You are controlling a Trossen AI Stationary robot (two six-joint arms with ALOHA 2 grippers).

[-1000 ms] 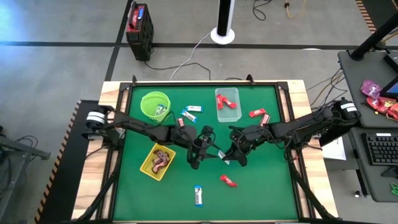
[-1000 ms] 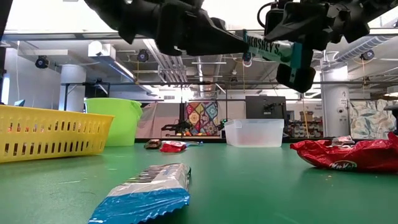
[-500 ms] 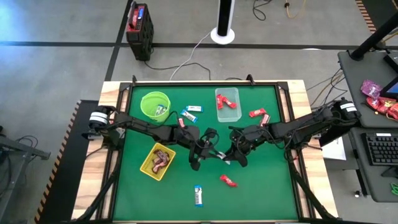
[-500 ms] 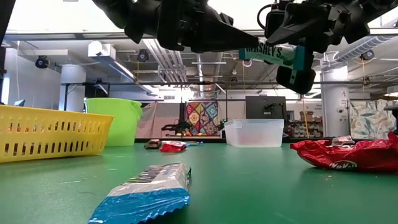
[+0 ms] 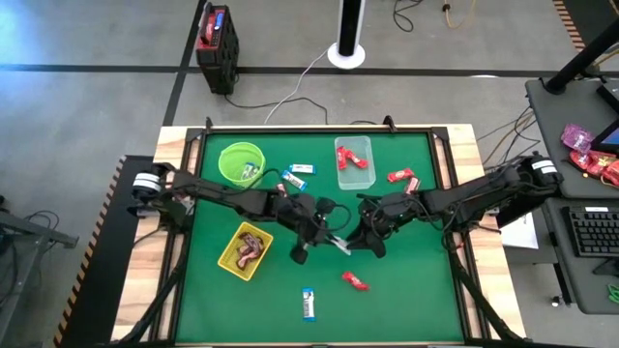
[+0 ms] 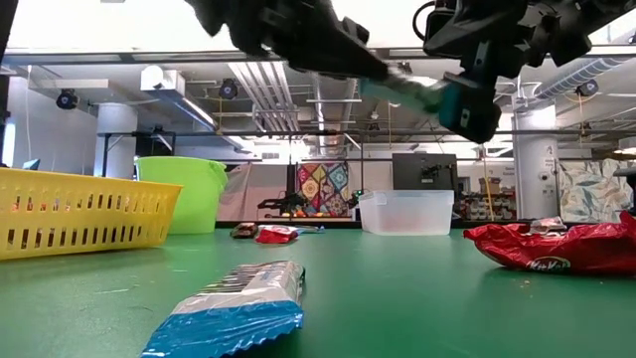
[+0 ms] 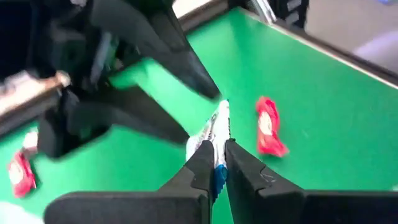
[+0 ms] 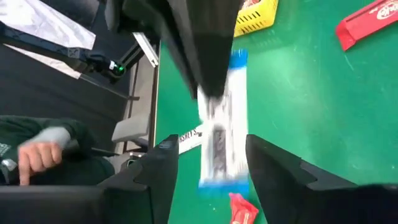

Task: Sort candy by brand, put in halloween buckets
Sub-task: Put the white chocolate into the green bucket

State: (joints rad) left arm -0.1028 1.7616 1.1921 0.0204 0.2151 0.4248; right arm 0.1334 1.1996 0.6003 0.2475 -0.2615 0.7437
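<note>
1. centrally, above the green worktop (image 5: 406, 290), the left end effector (image 7: 217, 163) is pinched shut on one end of a blue-and-white candy bar (image 7: 214, 134); the bar is lifted off the surface between the two arms.
2. right end effector (image 8: 208, 163): fingers (image 8: 158, 171) parted, standing on either side of the same bar (image 8: 222, 134) without pressing on it, as its own wrist view shows; in the high view it sits just beside the left end effector at mid-worktop.
3. lime-green bucket (image 5: 241, 161): round, at the far left part of the worktop; a wrapped piece shows inside it, kind not clear.
4. clear tub (image 5: 354, 161): rectangular, at the far middle; red candy lies in it.
5. yellow basket (image 5: 246, 251): rectangular, at the left, nearer than the green bucket; dark brown candy lies in it.
6. loose blue-and-white candy: two pieces (image 5: 298, 174) between the green bucket and the clear tub; one more (image 5: 309, 304) at the near middle, lying flat, large in the low view.
7. loose red candy: one piece (image 5: 355, 281) near the middle, nearer than the end effectors; two pieces (image 5: 403, 179) to the right of the clear tub; one more (image 5: 284, 189) just beside the left arm.
8. person: a hand and a dark green sleeve (image 8: 37, 155) show beyond the worktop's edge in the right wrist view.
</note>
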